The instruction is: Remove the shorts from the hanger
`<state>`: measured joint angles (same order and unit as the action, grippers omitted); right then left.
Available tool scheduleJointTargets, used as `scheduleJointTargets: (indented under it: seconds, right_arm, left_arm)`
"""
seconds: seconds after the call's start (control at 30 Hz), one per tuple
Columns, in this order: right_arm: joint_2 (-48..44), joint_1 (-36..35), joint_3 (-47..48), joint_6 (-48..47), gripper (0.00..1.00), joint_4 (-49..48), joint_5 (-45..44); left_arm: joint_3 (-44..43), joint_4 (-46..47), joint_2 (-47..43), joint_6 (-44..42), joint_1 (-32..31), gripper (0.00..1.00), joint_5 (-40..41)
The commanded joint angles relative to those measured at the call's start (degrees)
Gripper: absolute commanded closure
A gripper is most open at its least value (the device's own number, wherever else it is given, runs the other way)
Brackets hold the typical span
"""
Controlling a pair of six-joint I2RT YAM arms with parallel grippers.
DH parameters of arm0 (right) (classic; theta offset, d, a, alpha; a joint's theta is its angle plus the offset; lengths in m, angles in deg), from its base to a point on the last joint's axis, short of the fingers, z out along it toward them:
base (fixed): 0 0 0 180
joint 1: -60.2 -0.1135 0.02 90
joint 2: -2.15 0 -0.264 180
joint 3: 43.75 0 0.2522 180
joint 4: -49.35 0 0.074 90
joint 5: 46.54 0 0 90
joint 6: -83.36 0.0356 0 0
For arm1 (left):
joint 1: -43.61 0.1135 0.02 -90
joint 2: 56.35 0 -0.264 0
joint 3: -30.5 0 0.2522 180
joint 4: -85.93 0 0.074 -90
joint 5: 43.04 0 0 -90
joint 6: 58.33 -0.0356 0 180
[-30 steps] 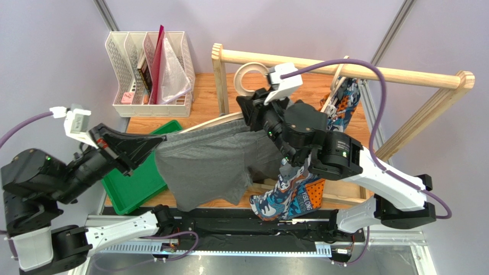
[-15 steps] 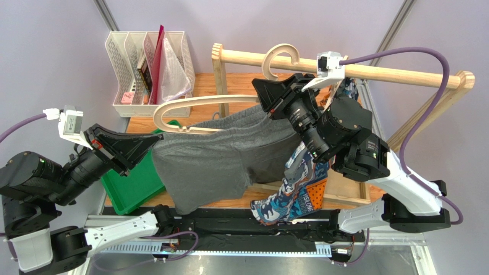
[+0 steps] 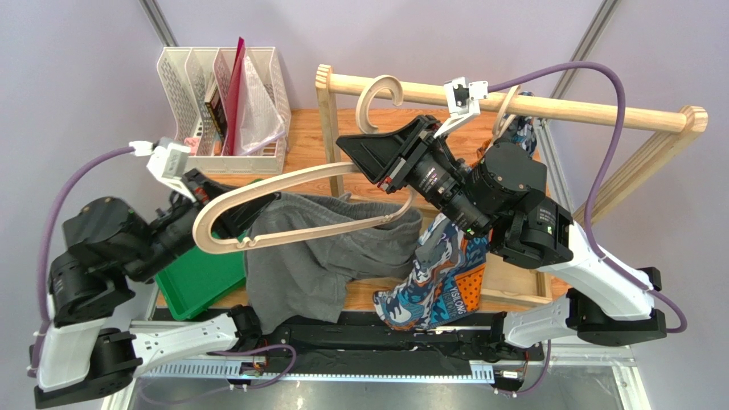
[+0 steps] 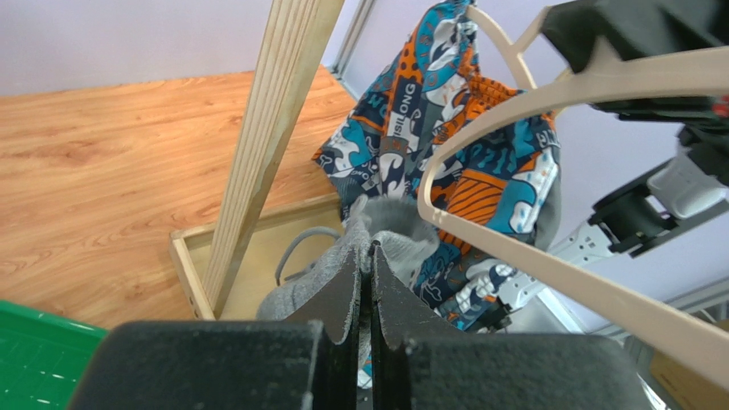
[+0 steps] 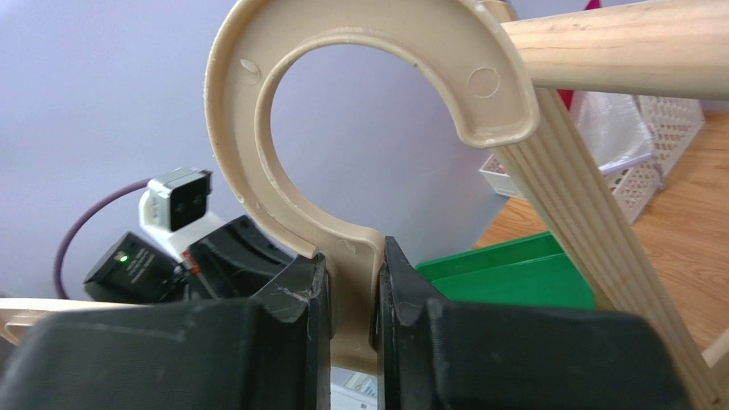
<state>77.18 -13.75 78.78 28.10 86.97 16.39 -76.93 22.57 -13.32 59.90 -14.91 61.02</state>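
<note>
My right gripper (image 3: 364,152) is shut on the neck of the beige hanger (image 3: 257,190); in the right wrist view its jaws (image 5: 351,269) squeeze that neck just under the hook (image 5: 282,162). The hanger's long arm sweeps left over the grey shorts (image 3: 312,256), which sag bunched below it, a thin lower bar still crossing their top edge. Shut on a fold of the grey shorts (image 4: 376,231) is my left gripper (image 4: 368,256), which sits behind the hanger's left end (image 3: 255,207). The patterned shorts (image 3: 441,273) hang from another hanger at the right.
A wooden rail (image 3: 548,107) on posts (image 4: 274,128) spans the back. A green tray (image 3: 192,278) lies at the left, with a white file rack (image 3: 222,107) behind it. A shallow wooden box (image 4: 248,256) sits under the rail.
My right gripper has swung the hanger leftward and higher. My left gripper has moved up and right with its fold, and the grey shorts have gone slack and bunched.
</note>
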Motion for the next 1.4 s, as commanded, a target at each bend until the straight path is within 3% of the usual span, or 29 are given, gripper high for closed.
scheduleJointTargets:
  seconds: [0.0, 0.13, 0.3, 0.4, 0.53, 0.63, 0.7, 0.9, 1.1, 1.27, 1.37]
  right_arm:
    - [-1.6, 0.1, 2.0, 1.6, 1.0, -6.2, 5.1]
    - [-2.0, 0.0, 3.1, 1.7, 1.0, -7.1, 8.3]
    - [-2.5, 0.0, 5.0, -1.9, 1.0, -3.6, 5.3]
    - [-5.2, 0.0, 2.6, -4.2, 1.0, -3.8, 1.8]
    - [-8.0, 0.1, 0.8, -7.0, 1.0, -4.7, -1.3]
    - [-8.7, 0.0, 0.8, -7.8, 1.0, -4.1, -2.6]
    - [-8.7, 0.0, 0.9, -8.5, 1.0, -3.8, -2.8]
    - [-7.6, -0.1, 2.6, -10.7, 1.0, -1.2, -3.1]
    - [-7.6, 0.0, 2.3, -15.1, 1.0, -0.7, -5.3]
    - [-7.2, 0.0, 2.5, -17.3, 1.0, -0.7, -5.7]
    - [-7.0, 0.1, 2.3, -18.1, 1.0, -0.8, -5.4]
  left_arm:
    - [-4.1, 2.7, 4.9, 0.3, -0.2, 1.0, 2.9]
    - [-6.6, 0.0, 7.8, 0.6, 0.0, 1.0, 5.6]
    - [-11.3, -5.1, 10.8, -1.1, -0.1, 1.0, 9.4]
    - [-18.2, -10.9, 13.8, -5.9, -0.1, 1.0, 14.2]
    - [-34.7, -22.4, 19.9, -11.5, 0.3, 1.0, 23.2]
    - [-46.4, -23.8, 23.3, -15.6, 0.4, 1.0, 26.5]
    - [-48.8, -19.9, 22.6, -21.2, 0.4, 1.0, 26.9]
    - [-41.5, 11.0, 16.9, -38.4, 0.3, 1.0, 28.6]
    - [-50.1, 15.8, 26.0, -53.9, 0.3, 1.0, 30.8]
    - [-44.7, 22.9, 25.1, -61.7, 0.3, 1.0, 34.9]
    - [-39.7, 24.8, 22.1, -60.8, 0.3, 1.0, 35.2]
